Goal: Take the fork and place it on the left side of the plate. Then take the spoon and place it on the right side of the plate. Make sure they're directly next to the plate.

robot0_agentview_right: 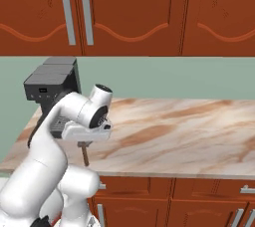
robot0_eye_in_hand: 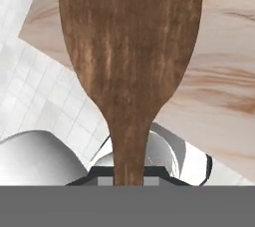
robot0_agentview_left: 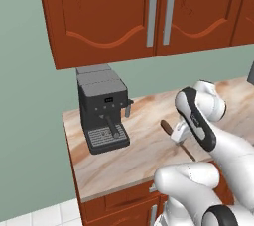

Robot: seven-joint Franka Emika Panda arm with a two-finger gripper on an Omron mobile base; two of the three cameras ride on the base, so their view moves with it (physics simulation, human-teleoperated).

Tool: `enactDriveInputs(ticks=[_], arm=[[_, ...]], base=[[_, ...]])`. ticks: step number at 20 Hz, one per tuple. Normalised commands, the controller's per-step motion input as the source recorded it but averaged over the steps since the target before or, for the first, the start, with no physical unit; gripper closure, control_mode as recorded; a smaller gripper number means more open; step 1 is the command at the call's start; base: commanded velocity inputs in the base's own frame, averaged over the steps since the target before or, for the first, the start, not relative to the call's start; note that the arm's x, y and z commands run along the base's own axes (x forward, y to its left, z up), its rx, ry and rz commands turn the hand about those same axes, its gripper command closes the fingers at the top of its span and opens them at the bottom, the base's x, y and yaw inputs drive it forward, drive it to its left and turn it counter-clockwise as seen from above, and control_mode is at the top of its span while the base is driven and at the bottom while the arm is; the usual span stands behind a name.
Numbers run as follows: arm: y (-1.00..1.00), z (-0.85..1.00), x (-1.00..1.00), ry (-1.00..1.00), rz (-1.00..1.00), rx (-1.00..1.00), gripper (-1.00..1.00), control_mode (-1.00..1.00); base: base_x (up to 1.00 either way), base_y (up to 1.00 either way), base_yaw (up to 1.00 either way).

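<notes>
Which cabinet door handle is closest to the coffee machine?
In the left base view, the left handle of the two silver bars; its twin sits farther right from the coffee machine.

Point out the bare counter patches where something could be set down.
The marble-patterned counter lies bare from the white arm rightward to its far end. A narrower strip lies in front of the black espresso machine. It is crowded beside that machine, where the end effector holds the dark brown wooden spoon.
</notes>
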Motion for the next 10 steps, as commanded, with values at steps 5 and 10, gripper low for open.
enactDriveInputs(ticks=[5, 10], arm=[[0.0, 0.61, -0.76, -0.04, 0.02, 0.05, 1.0, -1.0], [0.06, 0.81, -0.63, -0.03, 0.0, 0.03, 1.0, -1.0]], base=[[0.0, 0.0, 0.0], [0.0, 0.0, 0.0]])
